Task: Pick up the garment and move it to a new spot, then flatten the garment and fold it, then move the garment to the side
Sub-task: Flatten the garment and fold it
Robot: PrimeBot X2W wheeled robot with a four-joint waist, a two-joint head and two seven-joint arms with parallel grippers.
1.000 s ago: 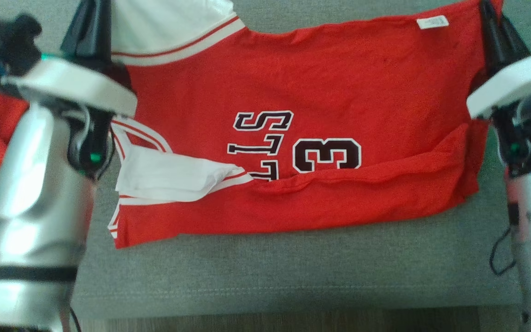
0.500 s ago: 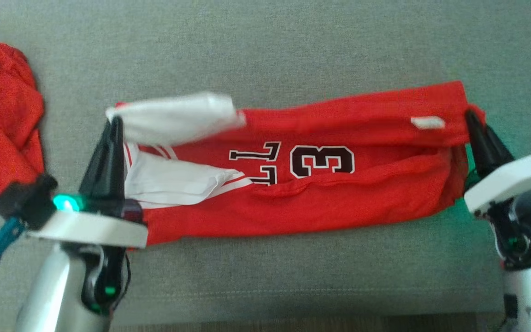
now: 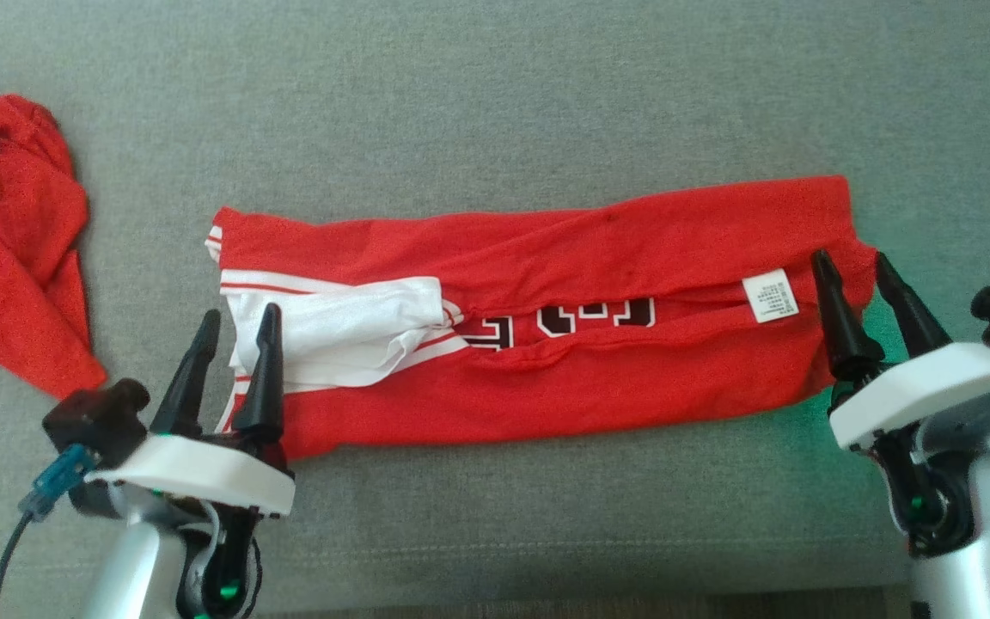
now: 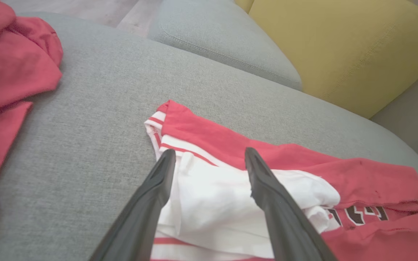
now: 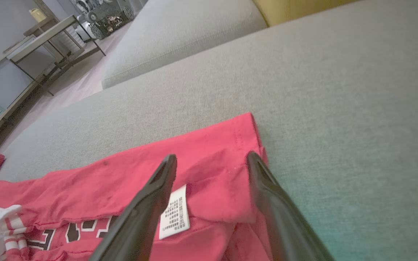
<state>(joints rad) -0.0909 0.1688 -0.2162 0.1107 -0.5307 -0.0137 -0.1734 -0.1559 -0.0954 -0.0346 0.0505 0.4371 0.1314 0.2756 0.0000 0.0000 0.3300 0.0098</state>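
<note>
Two grippers, jaws spread and empty: left gripper (image 3: pixel 240 311) and right gripper (image 3: pixel 851 256) sit at the ends of one red jersey (image 3: pixel 598 249), a long folded band on the grey sofa (image 3: pixel 495 86). A second red garment (image 3: pixel 5 241) lies crumpled well left. Half a second ago both jaws pinched the jersey's upper edge, now laid over the number.

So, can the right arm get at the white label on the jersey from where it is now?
Probably yes. The label lies exposed on the jersey, right beside the open right end effector, with nothing covering it.
</note>
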